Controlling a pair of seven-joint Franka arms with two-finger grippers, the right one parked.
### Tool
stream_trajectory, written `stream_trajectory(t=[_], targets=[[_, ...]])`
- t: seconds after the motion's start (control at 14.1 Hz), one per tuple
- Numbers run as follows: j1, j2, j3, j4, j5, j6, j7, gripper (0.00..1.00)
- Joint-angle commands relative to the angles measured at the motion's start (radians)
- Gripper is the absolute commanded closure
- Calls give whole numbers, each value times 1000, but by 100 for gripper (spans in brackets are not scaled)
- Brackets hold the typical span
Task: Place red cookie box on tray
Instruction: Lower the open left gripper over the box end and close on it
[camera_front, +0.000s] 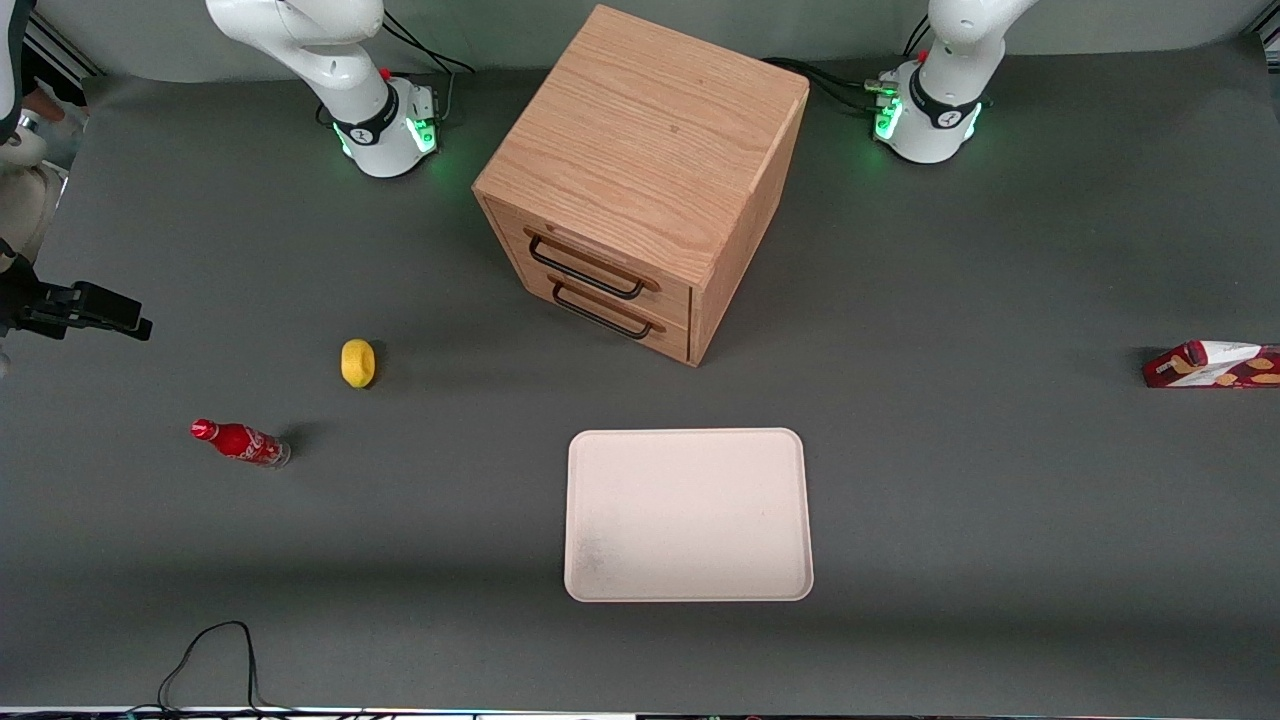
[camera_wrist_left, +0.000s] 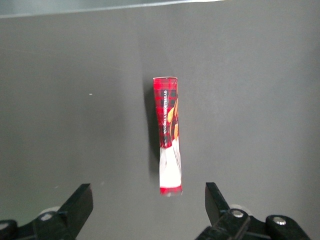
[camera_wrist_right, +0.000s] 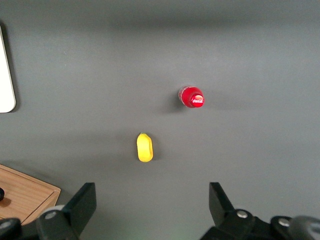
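Observation:
The red cookie box (camera_front: 1212, 365) lies flat on the grey table at the working arm's end, cut off by the frame edge. In the left wrist view the red cookie box (camera_wrist_left: 169, 135) lies lengthwise below my gripper (camera_wrist_left: 147, 199), its white end nearest the fingers. The gripper hangs above the table, open, with nothing between its black fingertips (camera_wrist_left: 82, 199); the box end sits just ahead of the gap. The gripper does not show in the front view. The cream-white tray (camera_front: 600, 560) lies bare near the front camera, well apart from the box.
A wooden drawer cabinet (camera_front: 640, 170) with two black handles stands farther from the camera than the tray. Toward the parked arm's end lie a yellow lemon-like object (camera_front: 357, 362) and a small red soda bottle (camera_front: 240, 442). A black cable (camera_front: 215, 640) loops at the front edge.

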Motion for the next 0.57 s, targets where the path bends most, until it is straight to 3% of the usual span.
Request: stream_trajectory(t=[0.0,0.5], targets=[[3,65,-6,-51,8,107,-40,0],[3,162,-8,-137,0,306,-39,0]])
